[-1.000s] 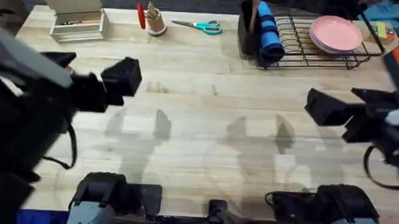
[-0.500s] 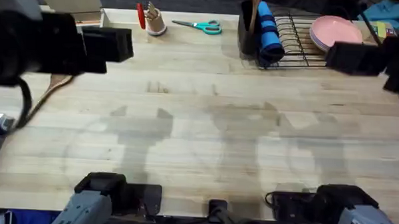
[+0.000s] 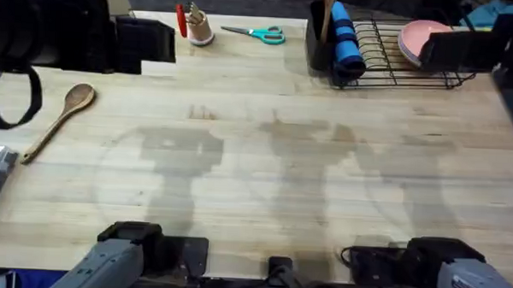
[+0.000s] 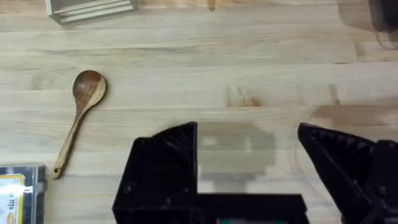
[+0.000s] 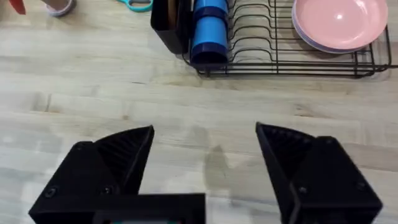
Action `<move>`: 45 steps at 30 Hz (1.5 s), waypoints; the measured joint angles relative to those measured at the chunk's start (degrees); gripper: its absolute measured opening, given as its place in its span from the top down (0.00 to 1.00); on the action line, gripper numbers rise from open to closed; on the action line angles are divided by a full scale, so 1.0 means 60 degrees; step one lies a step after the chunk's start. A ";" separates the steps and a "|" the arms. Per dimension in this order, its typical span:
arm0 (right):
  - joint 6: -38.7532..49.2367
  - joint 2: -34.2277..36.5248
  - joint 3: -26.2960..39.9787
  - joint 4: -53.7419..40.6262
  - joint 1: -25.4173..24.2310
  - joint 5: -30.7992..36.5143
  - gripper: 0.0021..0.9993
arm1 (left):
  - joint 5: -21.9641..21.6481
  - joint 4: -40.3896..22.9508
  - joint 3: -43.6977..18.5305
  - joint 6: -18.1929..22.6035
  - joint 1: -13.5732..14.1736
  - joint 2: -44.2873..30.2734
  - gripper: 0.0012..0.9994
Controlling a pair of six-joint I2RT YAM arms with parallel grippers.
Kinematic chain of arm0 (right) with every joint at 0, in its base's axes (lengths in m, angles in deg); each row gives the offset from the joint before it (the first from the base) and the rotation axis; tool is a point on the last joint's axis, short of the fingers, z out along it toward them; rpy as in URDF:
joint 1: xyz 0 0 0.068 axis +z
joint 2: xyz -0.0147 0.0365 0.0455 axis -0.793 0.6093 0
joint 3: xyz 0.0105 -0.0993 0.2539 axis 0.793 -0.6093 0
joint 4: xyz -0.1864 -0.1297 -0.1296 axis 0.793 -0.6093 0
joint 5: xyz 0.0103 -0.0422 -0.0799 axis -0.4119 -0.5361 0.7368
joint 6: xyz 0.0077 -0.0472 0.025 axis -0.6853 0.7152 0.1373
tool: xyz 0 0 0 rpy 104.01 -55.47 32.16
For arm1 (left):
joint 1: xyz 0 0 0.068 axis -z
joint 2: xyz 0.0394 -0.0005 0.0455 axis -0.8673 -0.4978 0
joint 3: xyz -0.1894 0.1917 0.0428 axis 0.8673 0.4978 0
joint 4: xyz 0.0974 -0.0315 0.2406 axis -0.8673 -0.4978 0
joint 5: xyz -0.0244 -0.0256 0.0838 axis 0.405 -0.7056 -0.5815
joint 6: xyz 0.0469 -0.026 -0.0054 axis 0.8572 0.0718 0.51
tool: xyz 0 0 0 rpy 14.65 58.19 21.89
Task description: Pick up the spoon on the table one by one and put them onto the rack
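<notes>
Meanwhile the spoon [image 4: 79,114] lies flat on the table [image 4: 249,56], off to one side of the left tool [image 4: 247,165]; its fingers stand apart, empty. Near the rack [image 5: 298,53], the right tool [image 5: 205,168] is likewise spread.

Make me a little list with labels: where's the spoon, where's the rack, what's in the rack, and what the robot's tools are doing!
spoon: wooden spoon lying flat on the table, left side, untouched
rack: black wire rack at the far right edge
in rack: pink plates, a blue rolled thing, a black utensil cup
left tool: open, empty, above the table near the spoon
right tool: open, empty, in front of the rack
</notes>
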State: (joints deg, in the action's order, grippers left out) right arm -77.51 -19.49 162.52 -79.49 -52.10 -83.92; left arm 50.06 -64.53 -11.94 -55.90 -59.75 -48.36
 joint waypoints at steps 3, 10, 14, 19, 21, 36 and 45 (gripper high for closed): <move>0.0029 0.0000 0.0000 -0.0004 0.0000 0.0000 0.00 | 0.0000 0.0004 0.0000 0.0000 0.0000 0.0000 0.01; 0.0036 0.0000 0.0000 -0.0025 0.0000 0.0000 0.01 | -0.0325 -0.0075 0.0000 0.0004 -0.0019 0.0000 0.01; 0.0036 0.0000 0.0000 -0.0029 0.0000 0.0000 0.01 | -0.0524 -0.0067 -0.0011 0.0035 -0.0595 -0.0085 0.01; 0.0040 0.0004 0.0000 -0.0118 0.0000 0.0000 0.00 | -0.0594 0.0031 -0.0047 0.0236 -0.1872 -0.0619 0.01; 0.0040 0.0007 0.0000 -0.0152 0.0000 0.0000 0.00 | -0.0612 0.0224 -0.0047 0.0298 -0.2417 -0.0919 0.01; 0.0062 0.0044 0.0000 -0.0209 0.0000 0.0000 0.00 | -0.0838 0.1448 -0.0047 0.0415 -0.5957 -0.3063 0.01; 0.0062 0.0044 0.0000 -0.0208 0.0000 0.0001 0.00 | -0.0856 0.2419 -0.0047 0.0359 -0.6457 -0.4240 0.01</move>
State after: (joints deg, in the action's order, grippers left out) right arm -77.14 -19.23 162.52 -80.74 -52.10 -83.91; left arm 44.92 -50.02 -12.23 -53.74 -98.49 -73.80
